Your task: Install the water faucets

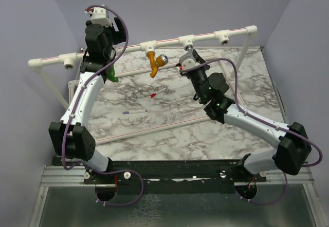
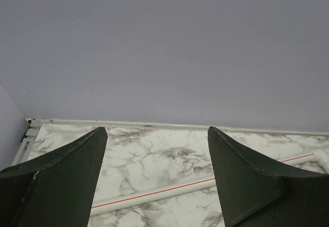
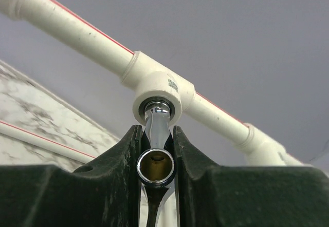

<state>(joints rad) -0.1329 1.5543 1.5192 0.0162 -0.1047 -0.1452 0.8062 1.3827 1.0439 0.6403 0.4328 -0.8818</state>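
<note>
The grey metal faucet [image 3: 156, 121] is pinched between the two dark fingers of the right claw [image 3: 157, 130]. Its far end sits in the open mouth of a white tee joint [image 3: 164, 91], and its round spout opening, brassy inside, faces the right wrist camera. From above, this same faucet [image 1: 188, 56] shows as a small silver piece just below the third tee from the left on the raised pipe rail [image 1: 167, 42].

The mustard-orange faucet [image 1: 153, 63] hangs from the neighbouring tee to the left. Its silver knob sticks out to the right and its spout curves down towards the near side. The green faucet [image 1: 112, 74] lies further left, under the rail and right beside the left arm. Its curved spout shows, but its upper end is hidden behind the arm, so I cannot tell whether it is seated in a tee.

The left claw [image 2: 157, 130] is spread wide with nothing between its fingers. It faces the pale back wall over the far part of the marble table [image 1: 216, 134]. A thin white pipe with a red stripe [image 2: 154, 193] lies on the table beneath it.

On the table, between the arms, lie a red-tipped stick [image 1: 157, 93] and a purple-tipped stick [image 1: 134, 112], well apart from both claws.
</note>
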